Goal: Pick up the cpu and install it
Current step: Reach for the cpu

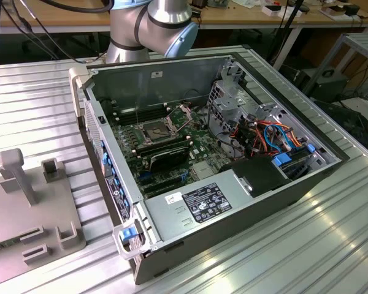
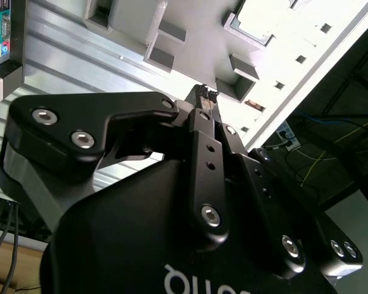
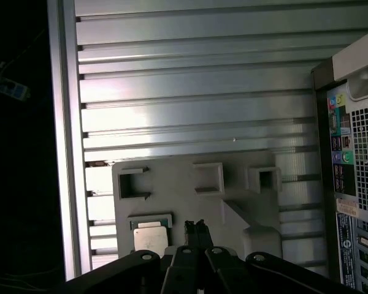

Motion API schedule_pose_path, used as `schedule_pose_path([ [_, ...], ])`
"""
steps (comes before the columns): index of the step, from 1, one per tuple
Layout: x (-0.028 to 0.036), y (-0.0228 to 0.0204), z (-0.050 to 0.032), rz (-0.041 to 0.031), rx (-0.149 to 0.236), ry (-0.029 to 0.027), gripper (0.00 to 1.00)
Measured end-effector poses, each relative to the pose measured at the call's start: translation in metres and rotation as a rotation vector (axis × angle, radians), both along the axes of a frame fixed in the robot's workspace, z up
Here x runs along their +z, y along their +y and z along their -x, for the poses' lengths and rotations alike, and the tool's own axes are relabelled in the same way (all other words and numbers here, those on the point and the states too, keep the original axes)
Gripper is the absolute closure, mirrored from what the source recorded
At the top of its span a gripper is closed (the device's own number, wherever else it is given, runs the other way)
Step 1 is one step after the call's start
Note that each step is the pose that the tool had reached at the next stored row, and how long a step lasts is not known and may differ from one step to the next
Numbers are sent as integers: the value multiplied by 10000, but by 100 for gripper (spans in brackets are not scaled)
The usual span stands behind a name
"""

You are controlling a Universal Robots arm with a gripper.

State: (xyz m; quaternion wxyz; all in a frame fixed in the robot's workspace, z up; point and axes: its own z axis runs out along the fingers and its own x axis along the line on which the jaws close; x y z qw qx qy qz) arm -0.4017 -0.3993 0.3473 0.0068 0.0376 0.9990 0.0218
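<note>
One edge of the silver square cpu (image 3: 150,236) is tucked behind the black gripper (image 3: 196,225) in the first wrist view. And the silver robot arm (image 1: 153,24) runs off the top, the grey moulded fixture plate (image 1: 49,211) off the exterior view's left.

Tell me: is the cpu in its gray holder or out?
In. The first wrist view shows the cpu lying flat in a recess of the gray holder; the shut gripper holds nothing.
</note>
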Motion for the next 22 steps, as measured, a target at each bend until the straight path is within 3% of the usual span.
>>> schedule_pose_path([
  [7, -5, 0, 0, -2, 0, -6, 89],
  [16, -108, 0, 0, -1, 1, -95, 89],
  [22, -119, 0, 0, 1, 0, -100, 89],
])
